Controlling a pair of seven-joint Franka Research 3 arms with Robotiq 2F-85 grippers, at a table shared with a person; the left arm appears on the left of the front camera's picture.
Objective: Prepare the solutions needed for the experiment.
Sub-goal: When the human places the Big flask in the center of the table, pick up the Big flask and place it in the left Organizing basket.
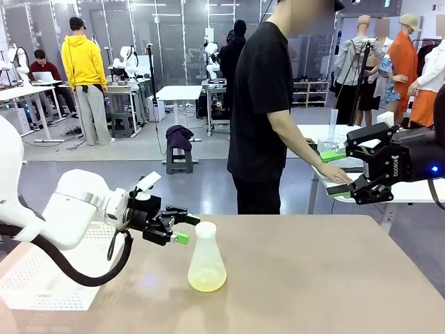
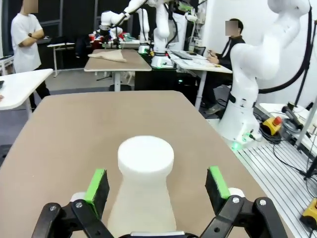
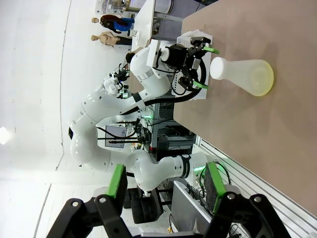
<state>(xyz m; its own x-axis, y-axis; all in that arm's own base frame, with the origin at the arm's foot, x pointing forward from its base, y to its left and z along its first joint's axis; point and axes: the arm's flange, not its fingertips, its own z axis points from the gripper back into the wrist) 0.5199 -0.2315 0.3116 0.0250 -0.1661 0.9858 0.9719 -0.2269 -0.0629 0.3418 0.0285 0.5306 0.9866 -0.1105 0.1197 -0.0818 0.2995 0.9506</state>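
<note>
A translucent conical flask is seen upright on the brown table, left of its middle, with a small amount of pale yellow liquid in its base. The left gripper is held level just beside the flask's neck, jaws spread; in the left wrist view the neck stands between the green pads, apart from both. The right gripper is raised well apart at the right, fingers spread and empty.
</note>
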